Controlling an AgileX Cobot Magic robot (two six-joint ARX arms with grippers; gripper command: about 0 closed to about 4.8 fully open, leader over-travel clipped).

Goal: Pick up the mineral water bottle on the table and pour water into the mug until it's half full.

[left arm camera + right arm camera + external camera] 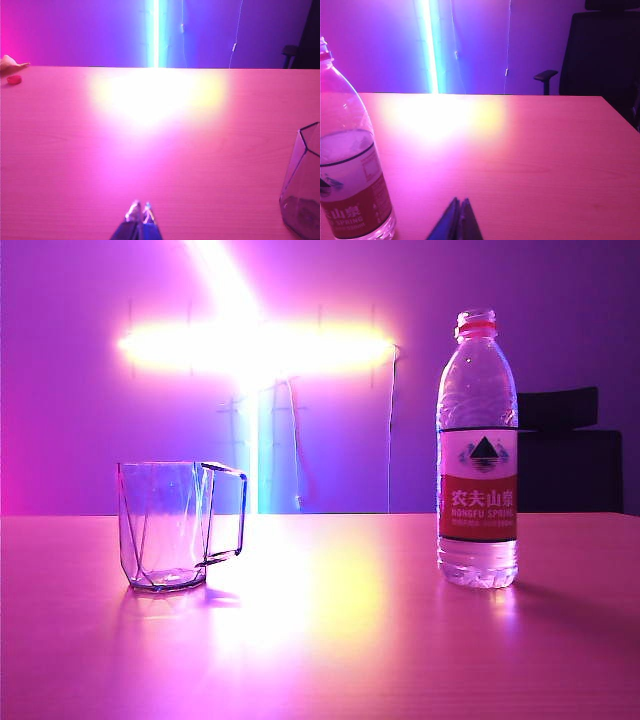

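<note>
While upright on table (330,640) | mineral water bottle (350,165) just beside right gripper (459,212), jaws together | left gripper (140,212) together, nearer mug (305,185) | reach with right.

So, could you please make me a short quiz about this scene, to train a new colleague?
1. True or false: the mineral water bottle still has its cap on.
2. In the exterior view, on which side of the bottle does the mug stand? A) left B) right C) behind it
3. What state are the left gripper and the right gripper in, and do they hold anything?

Key
1. False: the neck is open, with only the red ring around it.
2. A, and the two stand well apart on the table.
3. Both are shut and empty, held level well above bare tabletop, short of bottle and mug.
</note>
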